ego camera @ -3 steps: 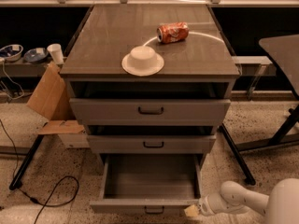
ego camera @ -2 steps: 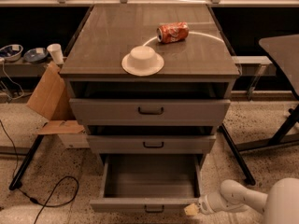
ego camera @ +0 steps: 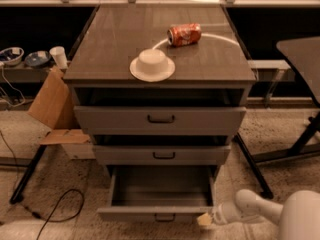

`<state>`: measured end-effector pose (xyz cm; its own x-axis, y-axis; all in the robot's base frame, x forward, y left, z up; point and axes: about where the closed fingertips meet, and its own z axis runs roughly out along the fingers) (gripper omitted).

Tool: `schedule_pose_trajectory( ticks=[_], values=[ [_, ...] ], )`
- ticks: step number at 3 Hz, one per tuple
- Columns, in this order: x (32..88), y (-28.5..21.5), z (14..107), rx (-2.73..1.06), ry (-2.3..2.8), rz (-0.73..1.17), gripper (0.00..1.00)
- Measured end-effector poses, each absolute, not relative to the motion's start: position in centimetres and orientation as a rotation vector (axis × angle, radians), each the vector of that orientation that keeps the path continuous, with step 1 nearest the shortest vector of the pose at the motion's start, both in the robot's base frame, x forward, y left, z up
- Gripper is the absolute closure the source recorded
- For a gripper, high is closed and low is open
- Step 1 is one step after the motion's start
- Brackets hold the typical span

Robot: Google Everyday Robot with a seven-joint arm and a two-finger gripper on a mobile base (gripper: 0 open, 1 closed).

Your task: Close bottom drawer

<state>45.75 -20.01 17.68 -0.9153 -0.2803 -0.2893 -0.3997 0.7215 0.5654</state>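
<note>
Bottom drawer, narrow grey metal front with a small dark handle, pulled open at base of grey cabinet, plain grey inside. Robot gripper at its front right corner, open or closed can't tell. White bowl at top's front edge, red can lying behind.

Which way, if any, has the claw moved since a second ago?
Yes, slightly: the claw, at the front right corner of the bottom drawer, has edged in toward the cabinet.

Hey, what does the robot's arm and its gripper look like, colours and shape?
The arm is smooth, white and rounded, widening into a bulky white shell at lower right. No cables or markings show. The gripper, by the right front corner of the bottom drawer, is a small pale yellowish tip.
</note>
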Motion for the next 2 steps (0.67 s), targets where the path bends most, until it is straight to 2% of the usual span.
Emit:
schedule_pose_trajectory(
  ticks=[1, 2],
  values=[
    [45.7, -20.0, 17.7, -0.547, 2.742, 0.964, 1.0],
    [48.3, -20.6, 17.5, -0.463, 2.726, 0.965, 1.0]
  ],
)
